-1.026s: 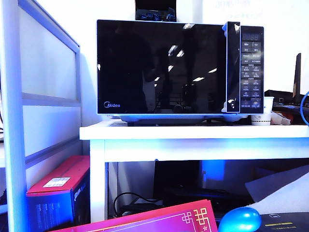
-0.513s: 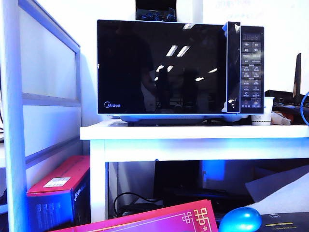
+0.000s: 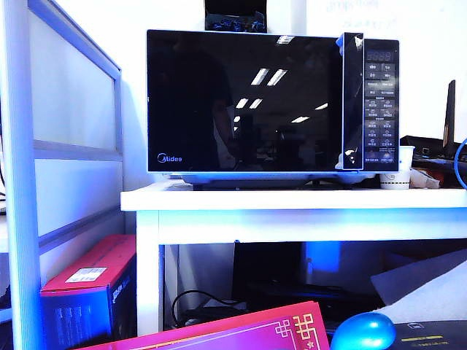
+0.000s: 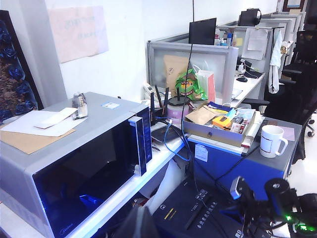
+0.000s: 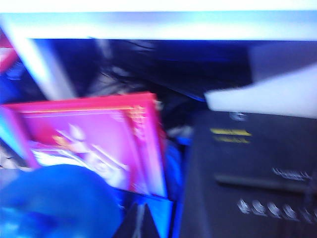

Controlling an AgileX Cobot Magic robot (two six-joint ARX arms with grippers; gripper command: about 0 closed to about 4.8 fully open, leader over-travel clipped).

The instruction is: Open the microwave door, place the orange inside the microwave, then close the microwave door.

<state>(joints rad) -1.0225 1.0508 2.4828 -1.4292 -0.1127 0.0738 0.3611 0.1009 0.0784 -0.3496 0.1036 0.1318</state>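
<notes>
The black Midea microwave (image 3: 271,102) stands on a white table (image 3: 292,198). Its glossy door (image 3: 241,102) is shut, with the handle strip (image 3: 352,102) beside the button panel (image 3: 380,102). Neither gripper shows in the exterior view. The left wrist view looks across the microwave (image 4: 74,144) from its side; my left gripper (image 4: 140,212) hangs shut and empty, low in front of the door (image 4: 84,178). My right gripper (image 5: 140,209) is shut and empty in a blurred view, above the things below the table. The orange is out of view.
A shiny blue rounded object (image 3: 363,332) (image 5: 54,203), a pink patterned box (image 3: 241,332) (image 5: 94,139) and a flat black device (image 3: 430,335) (image 5: 252,173) lie below the table. A red box (image 3: 87,292) stands on the floor at left. A grey partition frame (image 3: 18,175) rises on the left.
Only the light reflections in the door glass have shifted. The microwave, its door and the things below the table stay where they were.
</notes>
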